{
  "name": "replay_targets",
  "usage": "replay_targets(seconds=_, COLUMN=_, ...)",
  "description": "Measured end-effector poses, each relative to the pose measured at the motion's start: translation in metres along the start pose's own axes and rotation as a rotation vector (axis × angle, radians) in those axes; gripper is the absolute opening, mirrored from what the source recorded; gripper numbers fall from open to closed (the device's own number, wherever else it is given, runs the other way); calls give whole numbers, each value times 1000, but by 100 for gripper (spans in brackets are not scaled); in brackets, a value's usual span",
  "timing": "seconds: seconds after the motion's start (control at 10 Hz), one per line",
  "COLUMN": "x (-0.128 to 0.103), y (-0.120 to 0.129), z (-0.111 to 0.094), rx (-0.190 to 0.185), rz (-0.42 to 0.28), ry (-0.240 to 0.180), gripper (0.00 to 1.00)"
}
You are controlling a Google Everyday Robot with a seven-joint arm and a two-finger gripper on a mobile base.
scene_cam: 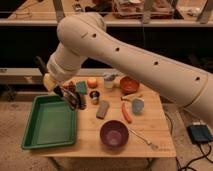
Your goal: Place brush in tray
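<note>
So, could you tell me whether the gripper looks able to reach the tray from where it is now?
Probably yes: the gripper hangs by the tray's right rim, and nothing stands between them.

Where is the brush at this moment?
In the camera view the brush is at the claw on the table's left part, over the right rim of the green tray, left of the grey block.

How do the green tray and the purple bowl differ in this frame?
The green tray is rectangular and shallow; the purple bowl is round and deeper. The tray is far larger and overhangs the table's left edge; the bowl sits wholly on the table near its front edge. The gripper hangs at the tray's right rim, well away from the bowl. Neither holds anything visible.
</note>
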State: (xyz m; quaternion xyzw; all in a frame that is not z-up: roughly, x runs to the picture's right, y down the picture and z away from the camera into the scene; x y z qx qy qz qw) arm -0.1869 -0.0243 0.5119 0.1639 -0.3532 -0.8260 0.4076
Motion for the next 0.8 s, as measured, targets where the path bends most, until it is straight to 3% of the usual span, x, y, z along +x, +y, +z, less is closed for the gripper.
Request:
replay_targets(seconds=0.1, x=1, y=2, z=0, rx=-31, rz=-33, ry=-25, gripper=0)
replay_targets(seconds=0.2, x=6, y=-2, z=6, rx=-82, rz=-117, ry=-71, gripper=0)
replay_targets(seconds=0.4, x=18, y=-14, z=32, rx=-112, rz=-233, ry=-146, gripper=0)
replay_targets(seconds=0.5, x=24, y=-20, z=45, rx=-114, rz=-269, ry=-172, gripper=0)
replay_targets(seconds=0.8, x=20, y=-26, z=99, rx=-41, rz=-296, ry=-244, gripper=0)
